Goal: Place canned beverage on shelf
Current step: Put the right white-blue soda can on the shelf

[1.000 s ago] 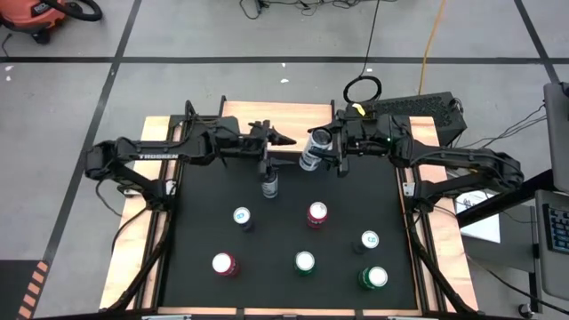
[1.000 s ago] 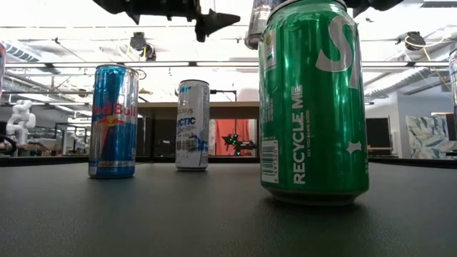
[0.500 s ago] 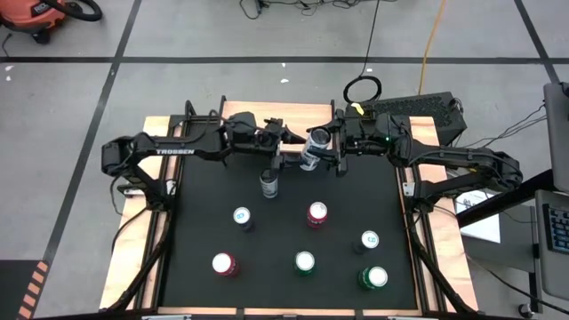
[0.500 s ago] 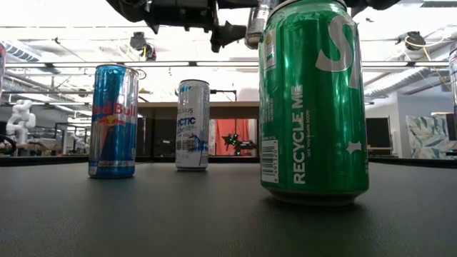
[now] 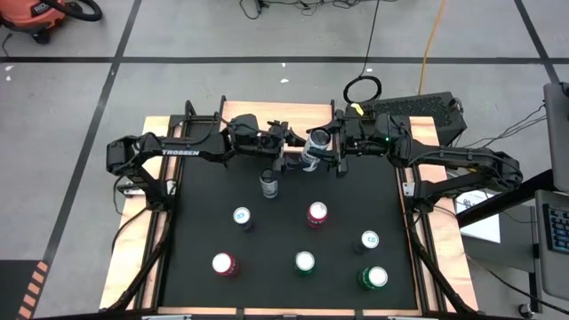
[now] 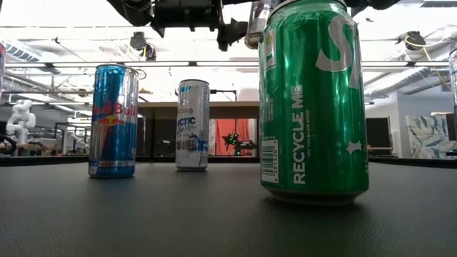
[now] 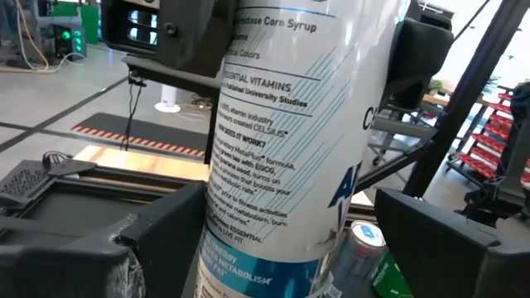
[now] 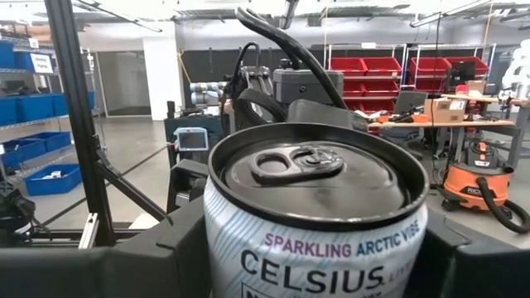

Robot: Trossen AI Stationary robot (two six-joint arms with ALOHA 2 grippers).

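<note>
Filling the low view's foreground, a green can (image 6: 314, 107) has its top cut off by the frame and hides most of the lifted Celsius can (image 5: 313, 149) behind it. Farther back, above the rear of the black table (image 5: 204, 213), the right gripper (image 5: 320, 153) is clamped on that white can with blue lettering, tilted and held in the air. The left gripper (image 5: 293, 149) has its fingers apart on either side of the can; whether they touch it I cannot tell. Beyond, the light-wood shelf (image 5: 267, 112) is partly covered by both arms, its legs unseen.
</note>
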